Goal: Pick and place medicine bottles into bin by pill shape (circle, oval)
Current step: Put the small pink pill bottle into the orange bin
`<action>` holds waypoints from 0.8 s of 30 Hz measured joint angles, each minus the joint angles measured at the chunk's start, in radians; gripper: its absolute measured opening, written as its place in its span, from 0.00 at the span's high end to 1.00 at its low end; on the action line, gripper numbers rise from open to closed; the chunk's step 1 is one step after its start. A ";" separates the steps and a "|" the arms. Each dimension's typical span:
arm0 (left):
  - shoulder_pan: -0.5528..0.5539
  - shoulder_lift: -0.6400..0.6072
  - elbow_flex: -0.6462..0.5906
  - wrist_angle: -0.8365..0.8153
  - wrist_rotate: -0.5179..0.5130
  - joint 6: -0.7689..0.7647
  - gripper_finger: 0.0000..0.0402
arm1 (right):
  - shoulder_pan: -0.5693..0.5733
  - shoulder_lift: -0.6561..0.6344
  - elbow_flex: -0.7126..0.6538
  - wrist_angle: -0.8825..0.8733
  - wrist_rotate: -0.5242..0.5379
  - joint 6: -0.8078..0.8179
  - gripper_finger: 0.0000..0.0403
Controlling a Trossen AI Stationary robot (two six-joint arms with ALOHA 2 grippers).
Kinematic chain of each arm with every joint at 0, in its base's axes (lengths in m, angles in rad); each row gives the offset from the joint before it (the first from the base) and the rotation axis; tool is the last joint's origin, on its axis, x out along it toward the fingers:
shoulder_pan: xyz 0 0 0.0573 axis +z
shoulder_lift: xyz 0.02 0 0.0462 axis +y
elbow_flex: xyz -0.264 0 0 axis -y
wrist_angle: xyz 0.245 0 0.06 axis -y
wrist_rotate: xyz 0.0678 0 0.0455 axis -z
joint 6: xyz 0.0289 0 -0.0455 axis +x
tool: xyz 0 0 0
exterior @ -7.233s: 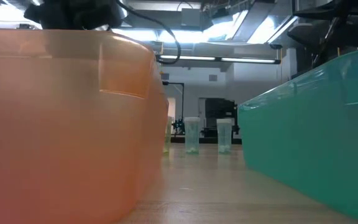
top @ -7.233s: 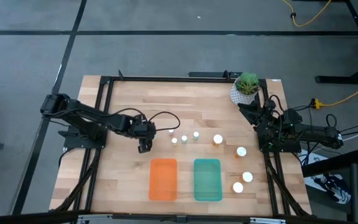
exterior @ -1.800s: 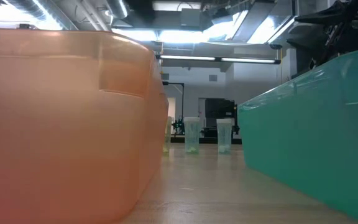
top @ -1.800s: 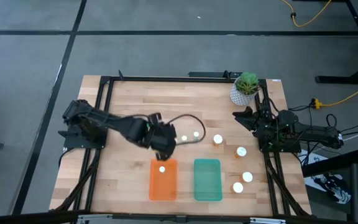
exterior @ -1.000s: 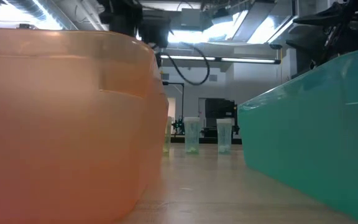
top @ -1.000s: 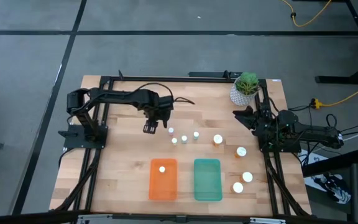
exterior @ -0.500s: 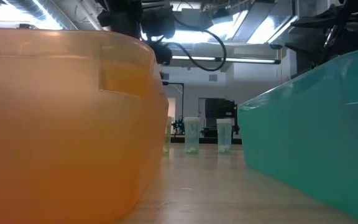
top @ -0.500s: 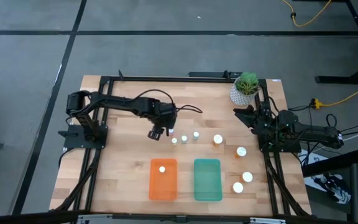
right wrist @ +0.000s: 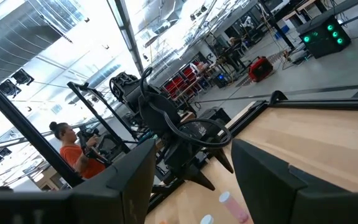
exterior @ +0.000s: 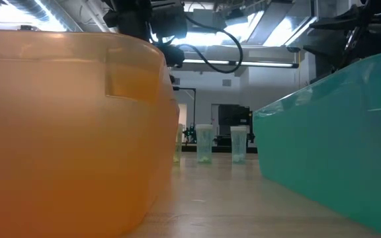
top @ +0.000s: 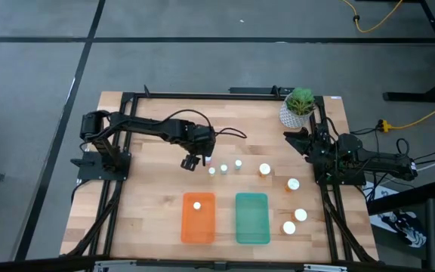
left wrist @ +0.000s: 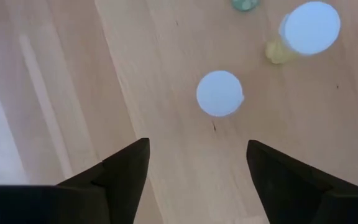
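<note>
Since 1.8 s ago, left gripper (top: 192,161) moved from the shallow orange plastic bin (top: 198,227), one tiny white-capped bottle (top: 197,205) inside, to hover over another (left wrist: 220,93), jaws apart. Right gripper (top: 297,139) parked far-right; jaws apart.

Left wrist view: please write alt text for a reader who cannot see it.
The open left gripper hangs above bare wooden table, its two dark fingers spread either side of a small white-capped bottle seen from above. A second white-capped bottle stands beyond it.
</note>
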 joint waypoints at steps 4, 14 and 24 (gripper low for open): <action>-0.004 0.000 0.000 -0.001 0.012 -0.003 0.37 | 0.000 0.000 0.000 0.000 0.000 0.000 0.47; -0.010 0.048 0.002 0.004 0.013 0.001 0.39 | 0.000 0.000 0.000 -0.002 0.000 -0.005 0.47; -0.015 0.060 0.002 0.057 0.055 -0.005 0.40 | 0.000 0.000 0.000 -0.005 0.000 -0.003 0.47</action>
